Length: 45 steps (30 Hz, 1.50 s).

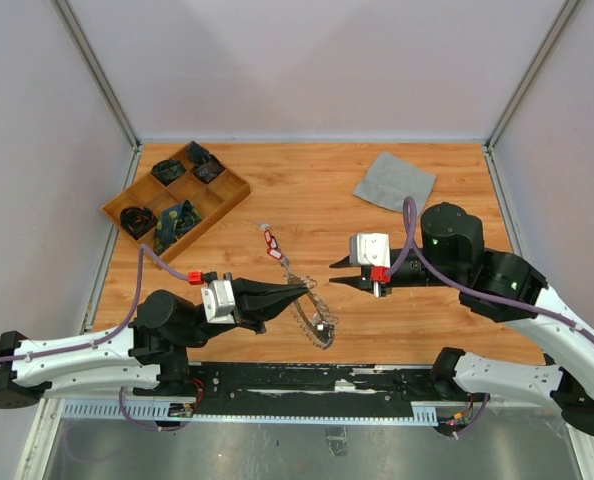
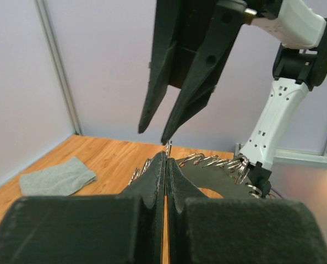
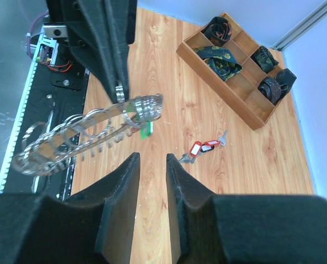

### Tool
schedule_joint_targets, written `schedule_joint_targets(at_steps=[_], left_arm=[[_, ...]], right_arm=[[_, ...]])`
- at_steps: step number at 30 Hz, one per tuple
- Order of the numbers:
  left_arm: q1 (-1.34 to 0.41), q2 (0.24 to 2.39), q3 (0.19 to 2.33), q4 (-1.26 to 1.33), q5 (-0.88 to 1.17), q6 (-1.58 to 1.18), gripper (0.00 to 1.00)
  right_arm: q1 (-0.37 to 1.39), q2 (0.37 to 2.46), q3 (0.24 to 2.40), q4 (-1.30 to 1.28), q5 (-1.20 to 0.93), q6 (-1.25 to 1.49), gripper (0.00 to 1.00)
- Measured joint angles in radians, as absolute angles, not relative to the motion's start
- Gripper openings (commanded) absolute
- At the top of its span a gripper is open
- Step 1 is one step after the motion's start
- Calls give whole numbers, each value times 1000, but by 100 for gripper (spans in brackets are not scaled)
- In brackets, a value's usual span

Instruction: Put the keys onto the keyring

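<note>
My left gripper [image 1: 303, 289] is shut on the rim of the keyring [image 1: 312, 312], a thin silver ring fringed with small metal loops, and holds it tilted above the table. In the right wrist view the keyring [image 3: 81, 135] hangs from the left gripper's fingers [image 3: 111, 49], with a green-tagged key [image 3: 147, 129] lying on the table behind it. My right gripper [image 1: 335, 274] is open and empty, its tips just right of the ring. Loose keys with red tags [image 1: 271, 242] lie on the wood beyond the ring; the right wrist view shows the same keys [image 3: 199, 148].
A wooden compartment tray [image 1: 177, 195] holding dark rolled items stands at the far left. A grey cloth square [image 1: 394, 180] lies at the far right. Metal frame posts and pale walls close in the table.
</note>
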<state>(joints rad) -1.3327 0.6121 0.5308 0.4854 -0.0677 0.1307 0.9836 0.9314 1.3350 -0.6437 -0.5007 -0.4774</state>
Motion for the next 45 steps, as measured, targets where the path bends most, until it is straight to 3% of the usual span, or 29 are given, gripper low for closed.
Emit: schedule_joint_targets(at_steps=[14,34,45], left_arm=[[-1333,618,531,486,6,131,1],[-1333,620,531,492,6,131,0],[-1333,620,531,492,4,131,1]], right_arm=[[984,920,1265,-504,-565,-516,35],[995,912,1217,-437,-671,-533,26],[1005,917,1217,-439,-680,-535,32]])
